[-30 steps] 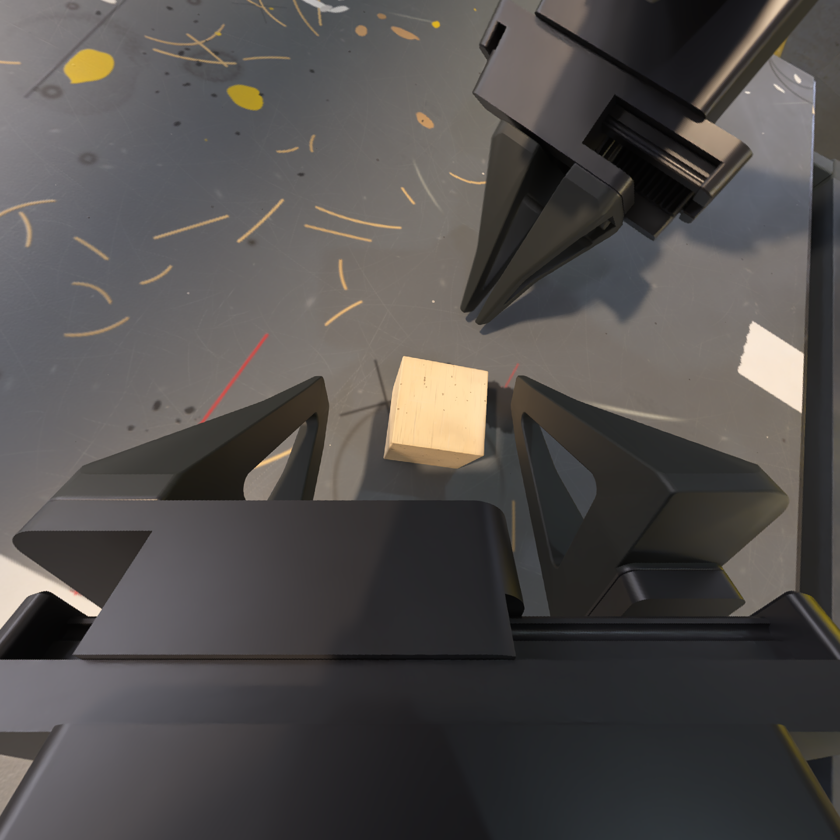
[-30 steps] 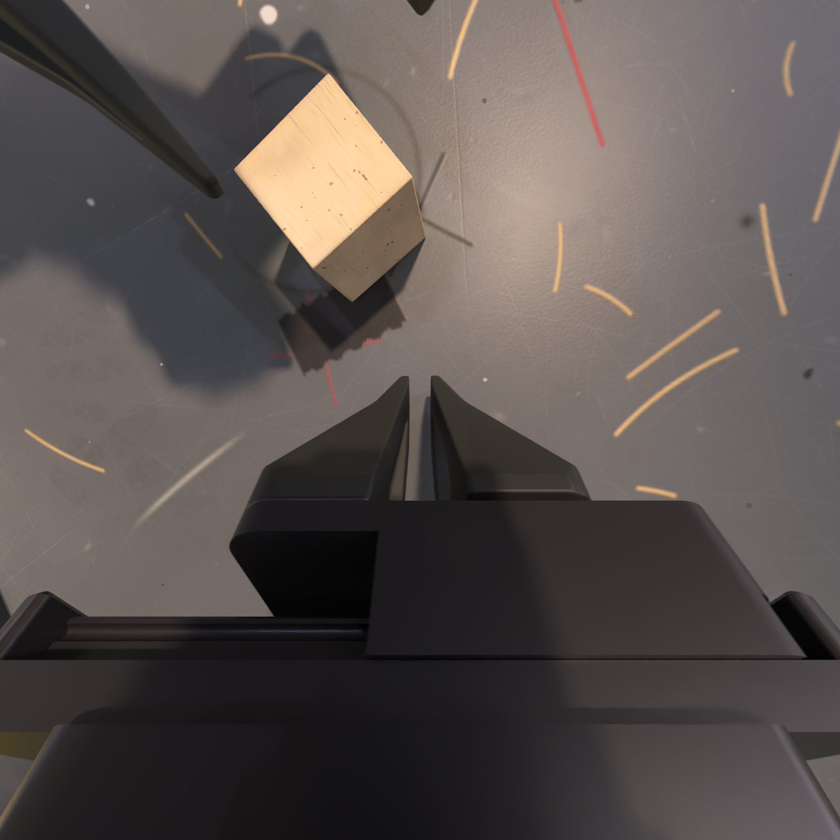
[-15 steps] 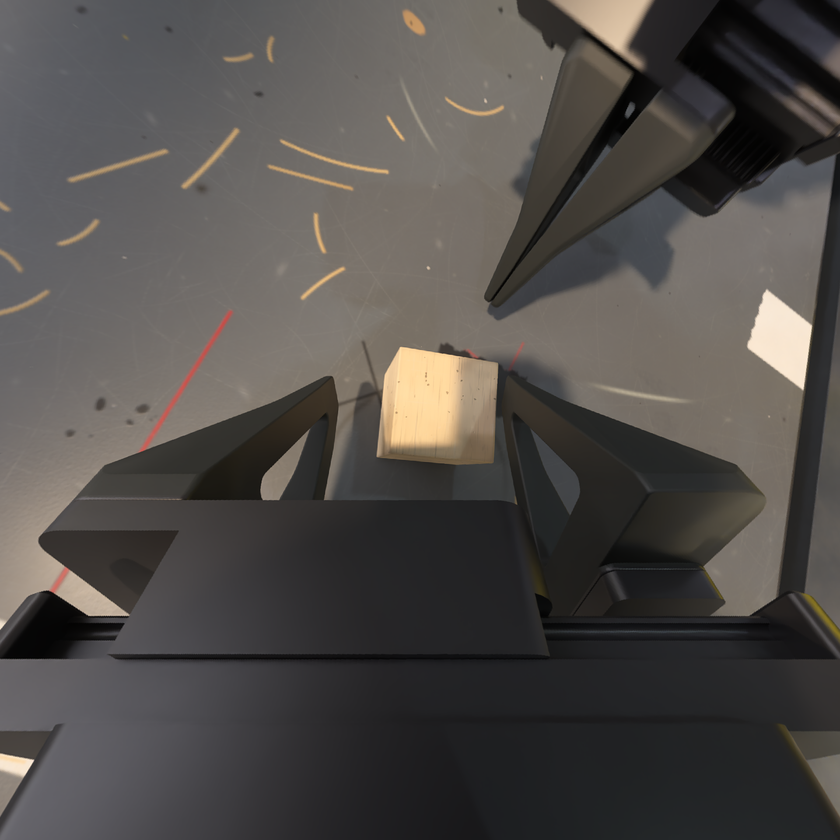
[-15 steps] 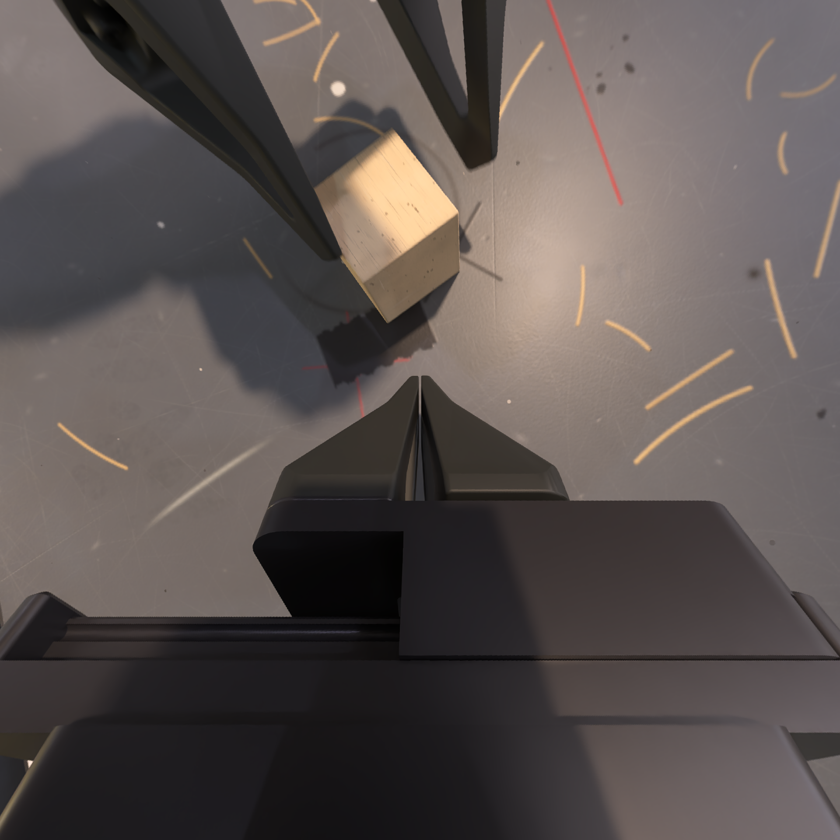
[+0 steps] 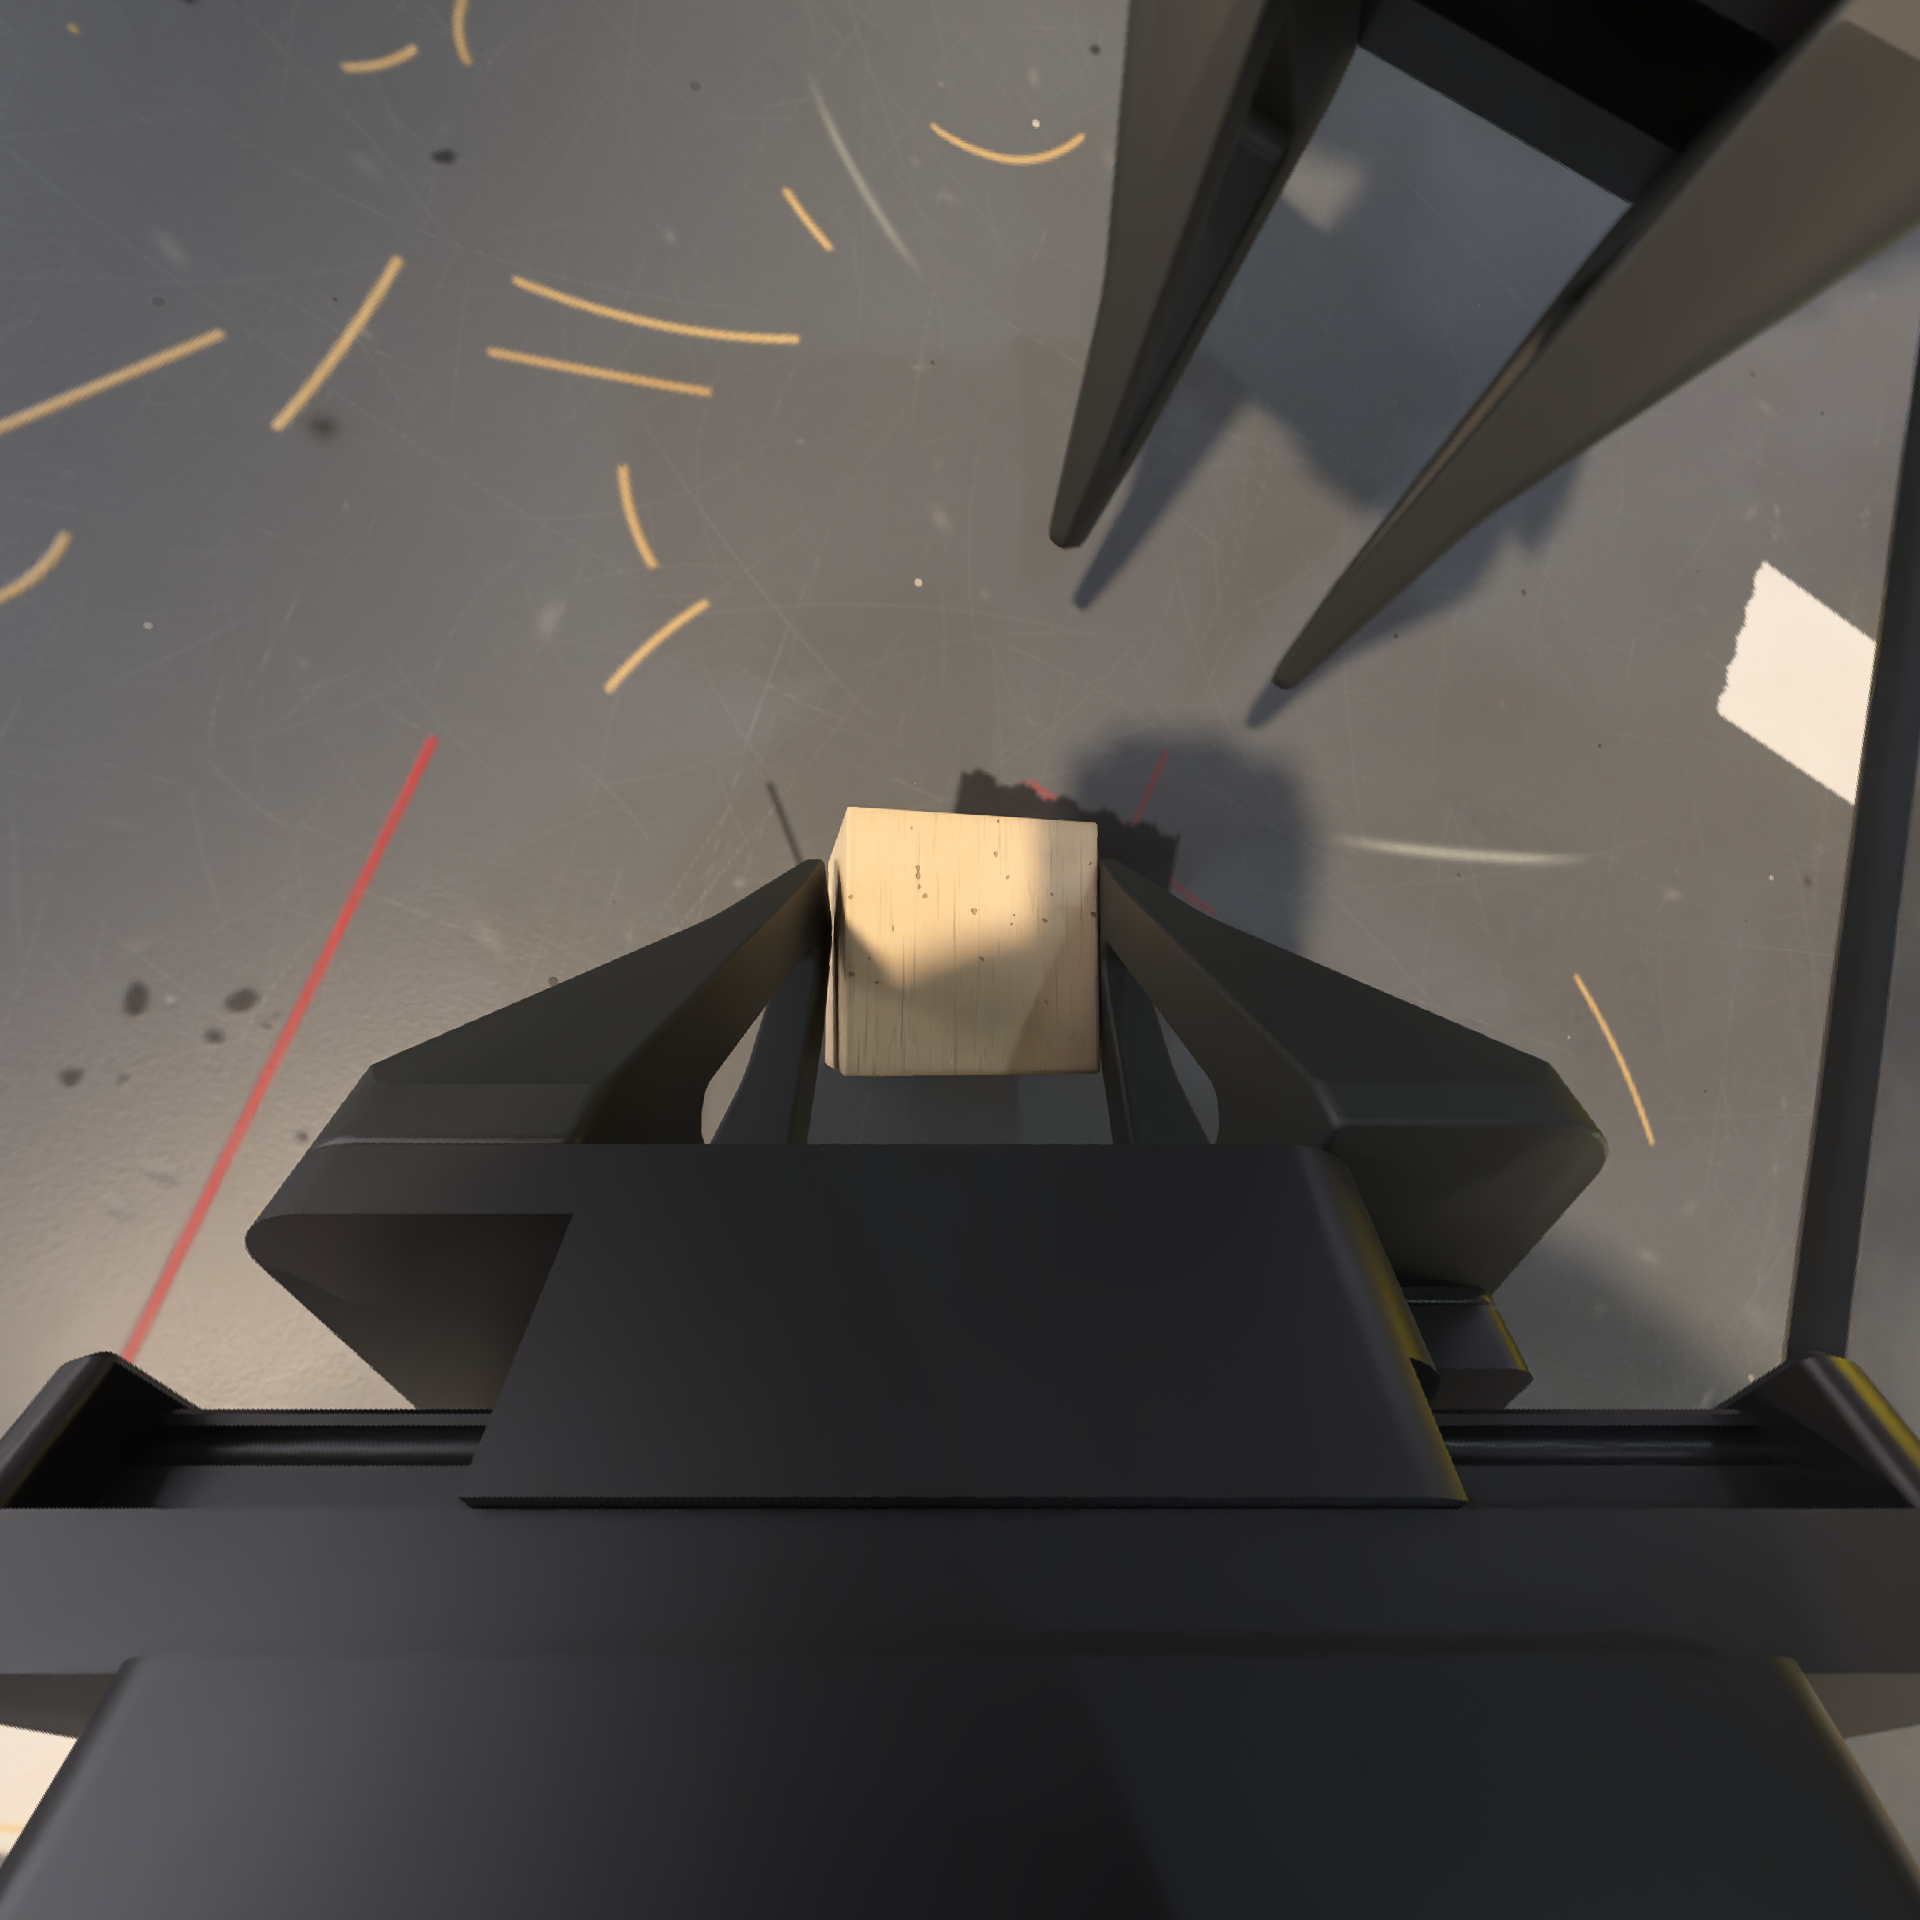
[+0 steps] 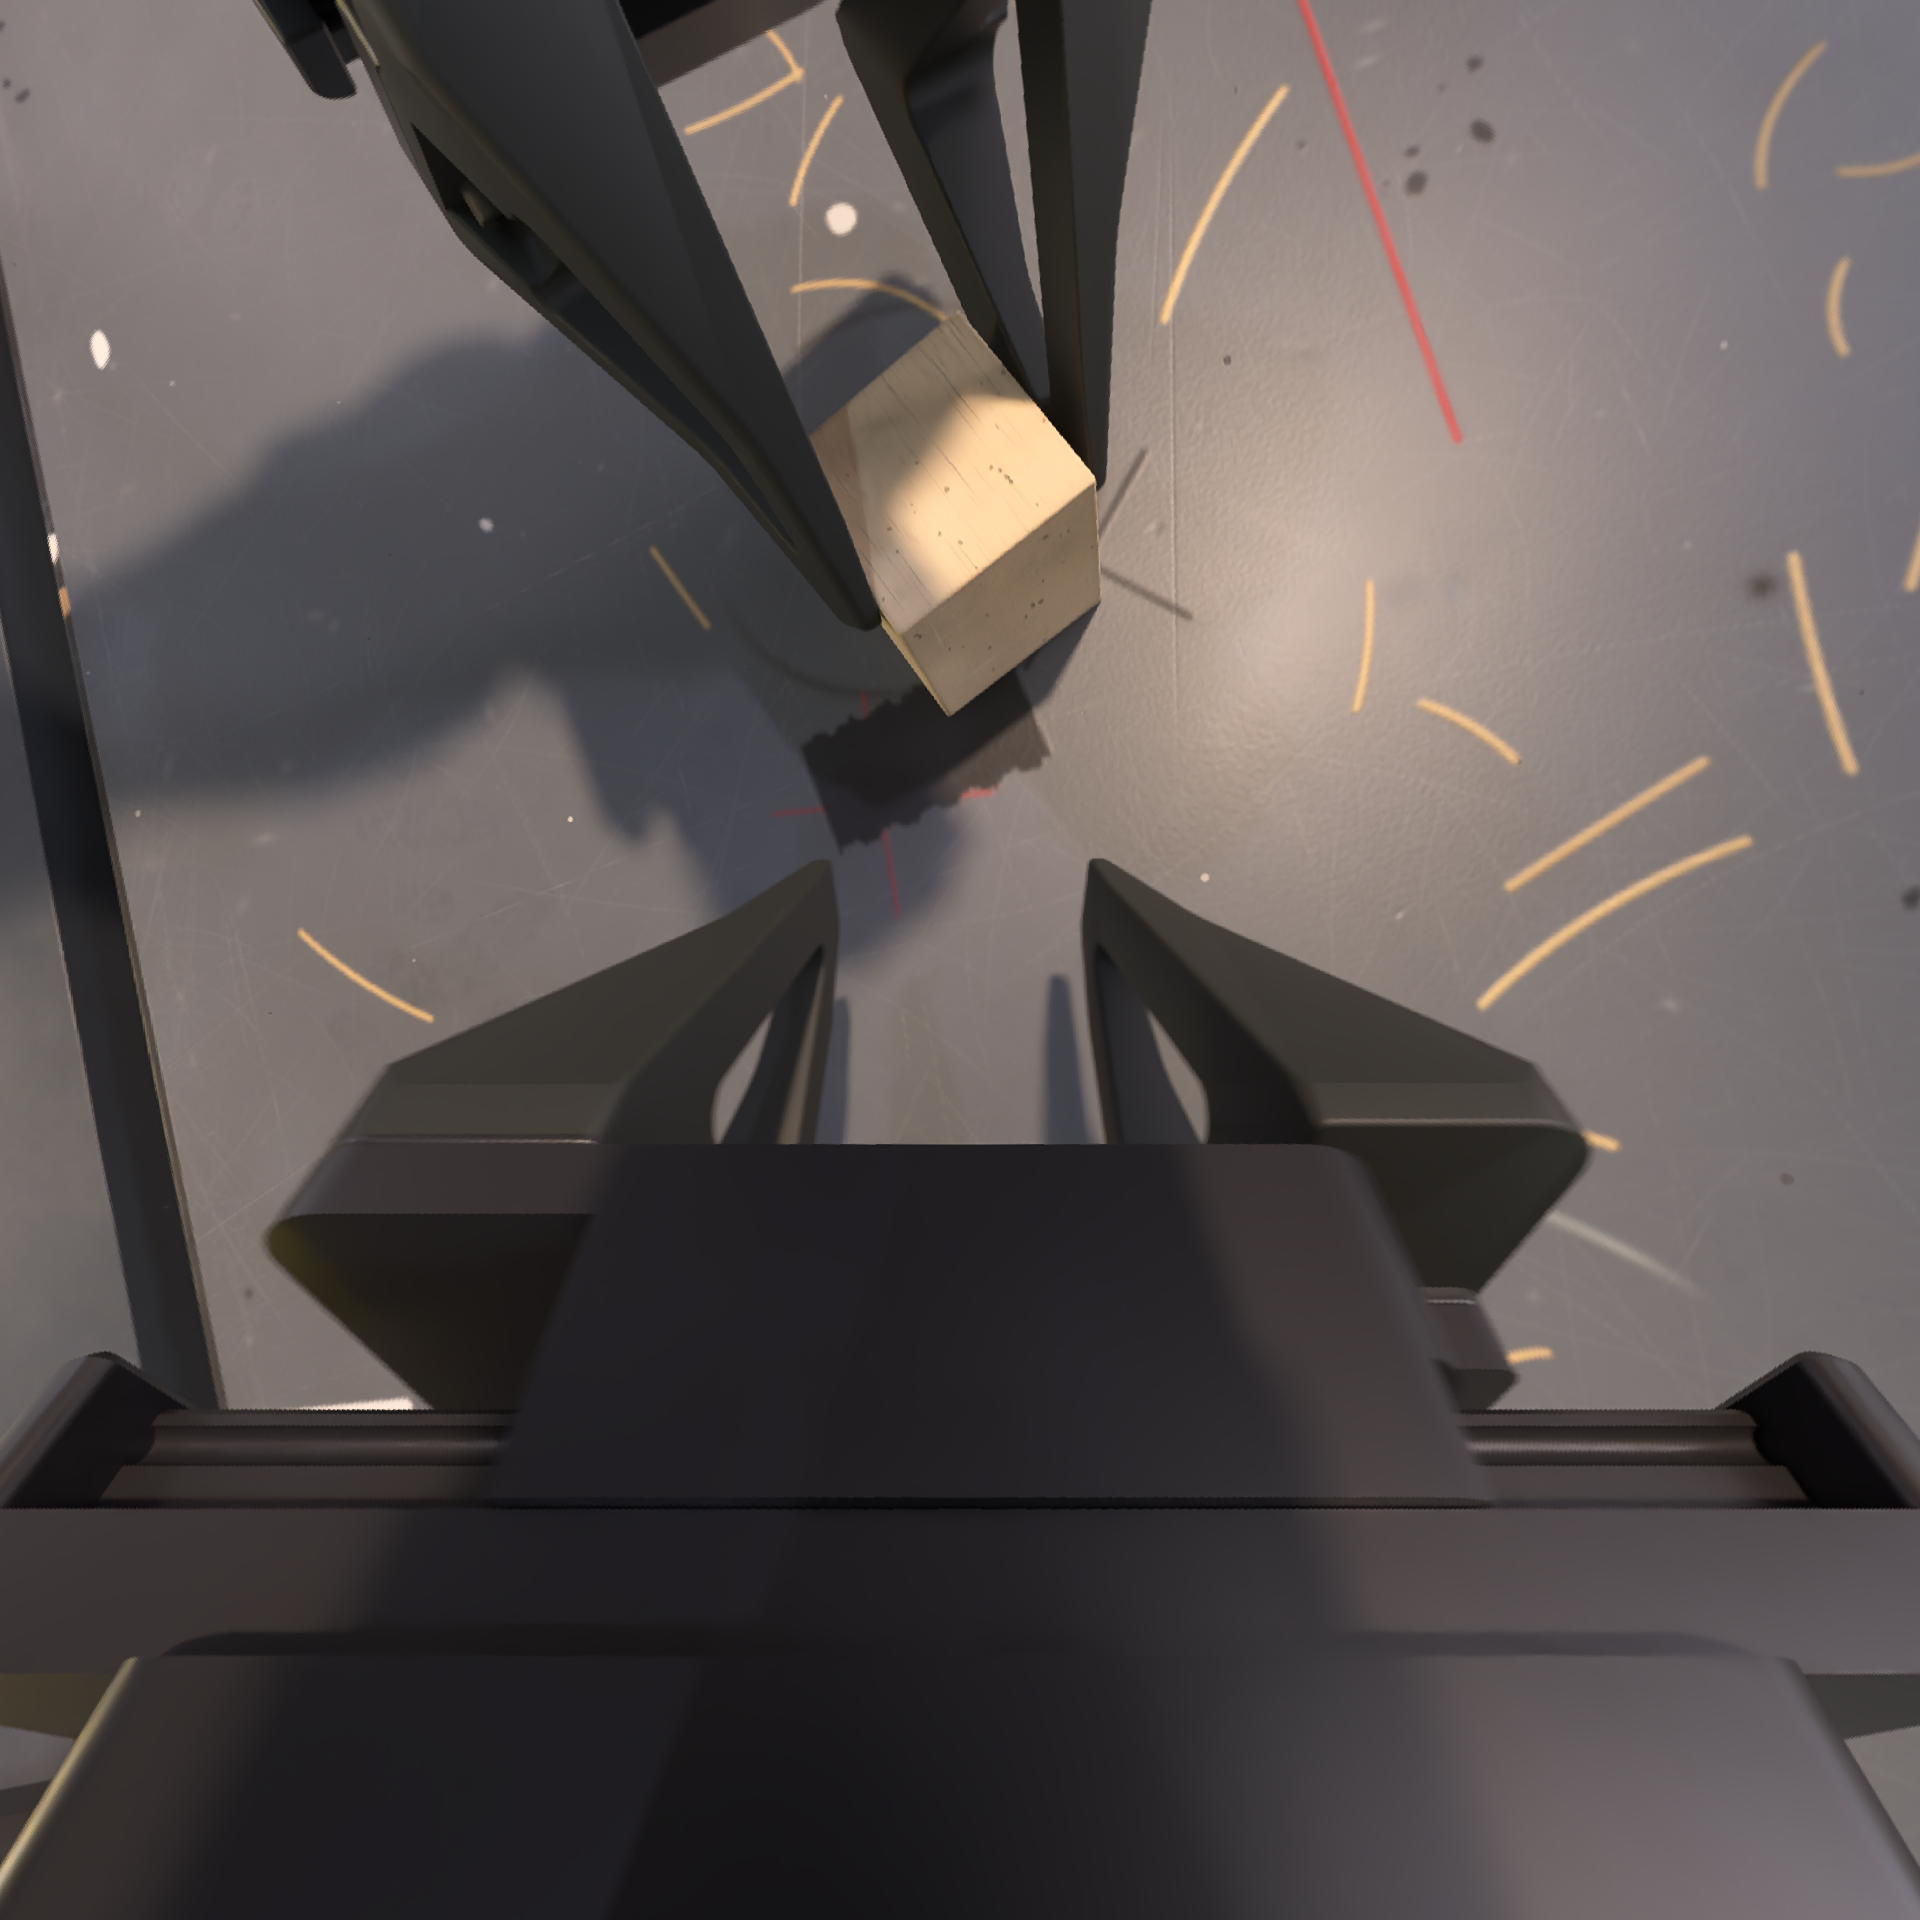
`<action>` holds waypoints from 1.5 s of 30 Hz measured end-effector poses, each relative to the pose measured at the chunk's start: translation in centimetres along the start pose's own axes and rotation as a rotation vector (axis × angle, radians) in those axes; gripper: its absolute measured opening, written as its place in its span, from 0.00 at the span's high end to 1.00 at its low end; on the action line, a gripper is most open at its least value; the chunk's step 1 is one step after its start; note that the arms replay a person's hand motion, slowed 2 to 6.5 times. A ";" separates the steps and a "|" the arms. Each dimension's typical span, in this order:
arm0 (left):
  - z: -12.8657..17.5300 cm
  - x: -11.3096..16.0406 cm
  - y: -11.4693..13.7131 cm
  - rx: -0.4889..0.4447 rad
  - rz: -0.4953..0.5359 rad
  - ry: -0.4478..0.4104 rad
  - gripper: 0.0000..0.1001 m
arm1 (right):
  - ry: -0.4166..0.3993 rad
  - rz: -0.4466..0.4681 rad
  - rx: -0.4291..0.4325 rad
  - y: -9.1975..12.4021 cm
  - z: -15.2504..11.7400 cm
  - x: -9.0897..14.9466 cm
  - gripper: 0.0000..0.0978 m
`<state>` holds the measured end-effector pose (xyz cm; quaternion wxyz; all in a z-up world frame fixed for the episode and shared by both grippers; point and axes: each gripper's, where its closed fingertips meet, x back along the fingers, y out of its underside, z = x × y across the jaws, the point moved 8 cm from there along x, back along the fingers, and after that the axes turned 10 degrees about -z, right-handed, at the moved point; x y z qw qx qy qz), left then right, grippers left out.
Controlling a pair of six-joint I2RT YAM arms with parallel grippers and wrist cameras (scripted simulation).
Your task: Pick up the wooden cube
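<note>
The wooden cube [image 5: 961,940] is a pale block that sits between my left gripper's two fingers. My left gripper [image 5: 963,873] is shut on it, with both fingers pressed against its sides. The right wrist view shows the same cube [image 6: 987,520] held by the left gripper [image 6: 974,538], with the cube's shadow just below it. I cannot tell whether the cube is touching the table. My right gripper [image 6: 958,883] is open and empty, a short way in front of the cube. It also shows at the upper right of the left wrist view [image 5: 1174,608], with its fingers spread.
The dark grey tabletop [image 5: 520,727] bears yellow curved marks and a red line [image 5: 301,997]. A dark edge strip [image 5: 1860,935] runs down the right, with a white patch [image 5: 1787,696] beside it. The same strip shows at the left of the right wrist view [image 6: 104,831].
My left gripper has closed from wide open onto the cube. My right gripper has opened from shut. The two grippers have drawn closer together.
</note>
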<state>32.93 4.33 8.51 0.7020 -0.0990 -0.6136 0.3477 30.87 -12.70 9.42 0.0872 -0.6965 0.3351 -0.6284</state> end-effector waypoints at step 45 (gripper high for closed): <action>-0.3 2.8 0.8 0.068 0.326 -0.059 0.58 | 0.685 -0.160 -0.175 -2.2 -7.6 -4.5 0.77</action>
